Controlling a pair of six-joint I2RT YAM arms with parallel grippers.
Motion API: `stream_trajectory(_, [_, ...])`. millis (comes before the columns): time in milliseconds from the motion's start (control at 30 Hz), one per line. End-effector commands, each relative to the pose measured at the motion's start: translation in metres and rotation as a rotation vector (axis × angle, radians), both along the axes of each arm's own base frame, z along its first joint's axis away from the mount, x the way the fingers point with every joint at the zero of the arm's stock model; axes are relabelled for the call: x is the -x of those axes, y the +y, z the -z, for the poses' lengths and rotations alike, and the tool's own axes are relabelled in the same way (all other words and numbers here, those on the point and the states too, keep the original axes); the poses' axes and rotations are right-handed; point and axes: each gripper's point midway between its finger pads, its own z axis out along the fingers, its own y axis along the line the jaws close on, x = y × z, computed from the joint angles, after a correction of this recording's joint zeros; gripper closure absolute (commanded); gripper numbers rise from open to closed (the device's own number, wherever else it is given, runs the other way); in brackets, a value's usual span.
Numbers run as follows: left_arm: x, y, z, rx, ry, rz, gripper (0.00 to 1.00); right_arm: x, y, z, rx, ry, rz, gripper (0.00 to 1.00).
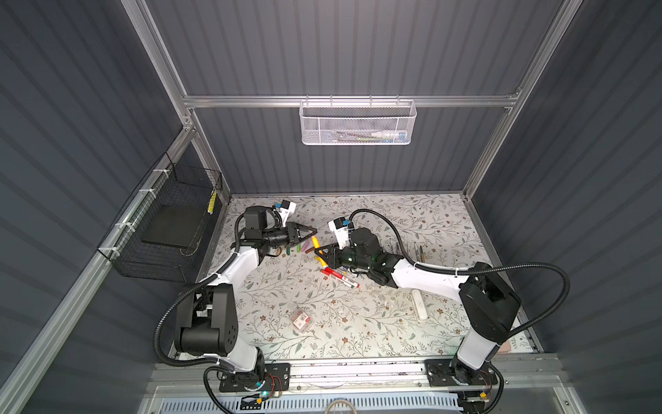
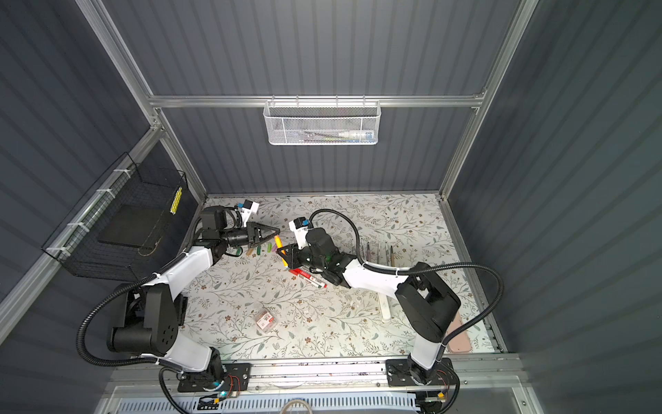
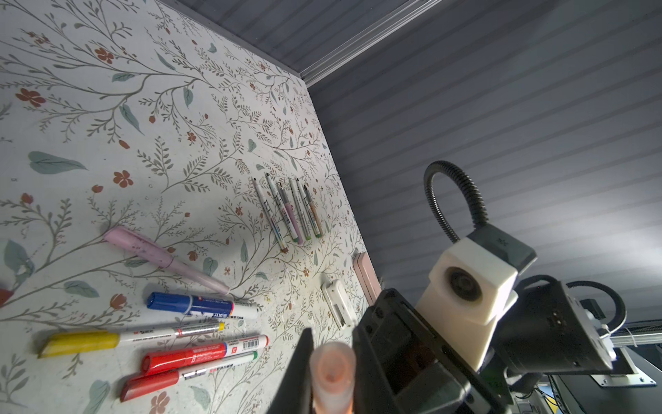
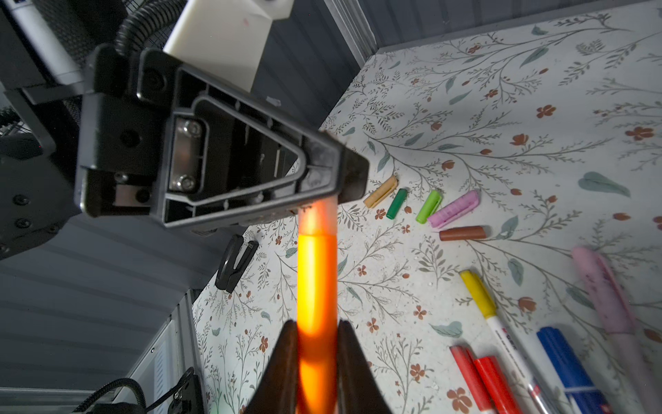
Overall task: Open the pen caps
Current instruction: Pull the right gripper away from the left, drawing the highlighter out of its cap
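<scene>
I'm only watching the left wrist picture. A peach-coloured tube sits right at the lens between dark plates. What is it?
Observer: The cap of an orange pen. The right wrist view shows the right gripper clamped on its barrel while the left gripper pinches the cap.
Operator: Are any caps lying loose? I see none.
Observer: Six, in a row on the table near the left gripper: green cap, tan cap, dark green cap, light green cap, pink cap, brown cap.
Operator: Anything nearer the arms' bases?
Observer: A small clear packet with a red-and-white label, in both top views.
</scene>
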Motion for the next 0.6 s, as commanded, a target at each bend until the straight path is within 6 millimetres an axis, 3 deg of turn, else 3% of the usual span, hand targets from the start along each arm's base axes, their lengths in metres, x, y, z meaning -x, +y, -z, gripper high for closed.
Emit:
stream_trajectory(0, [-0.073,0.078,-0.054,-0.177,-0.312,-0.333,1.0,0.067,-0.014,0.081,0.213,0.236,-0.157,1.0])
stream_trajectory(167, [-0.089,0.107,-0.063,-0.153,-0.283,-0.42,1.0,0.07,-0.019,0.086,0.227,0.24,-0.158,1.0])
stream_trajectory(300, [-0.088,0.11,-0.063,-0.183,-0.287,-0.423,1.0,0.069,-0.027,0.084,0.237,0.219,-0.138,1.0])
stream_trajectory(433, [-0.075,0.11,-0.037,-0.247,-0.213,-0.409,1.0,0.052,-0.048,0.076,0.252,0.195,-0.041,1.0])
stream_trajectory(567, [-0.041,0.109,0.001,-0.44,-0.172,-0.346,1.0,0.037,-0.072,0.066,0.246,0.167,0.036,1.0])
